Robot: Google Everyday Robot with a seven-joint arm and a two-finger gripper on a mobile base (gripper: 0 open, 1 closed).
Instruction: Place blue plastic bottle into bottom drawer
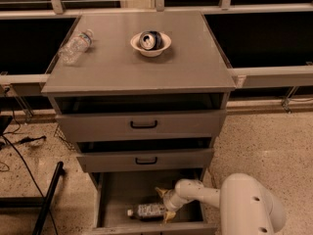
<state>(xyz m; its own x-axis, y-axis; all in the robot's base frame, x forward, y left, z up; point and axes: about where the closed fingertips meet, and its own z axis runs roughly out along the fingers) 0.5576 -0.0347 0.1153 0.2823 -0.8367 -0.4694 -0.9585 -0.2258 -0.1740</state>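
One grey bench [137,72] has three drawers, the bottom drawer [116,199] and two shallower drawers [144,126], with two bottles, one blue plastic bottle [149,210] by the single end effector [165,204] inside the bottom drawer and one thinner bottle [76,46], plus one bowl [150,48] and one can [149,39].

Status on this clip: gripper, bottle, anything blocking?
Gripper open, down inside bottom drawer. Bottle lying on drawer floor, base end at gripper. No obstruction visible.
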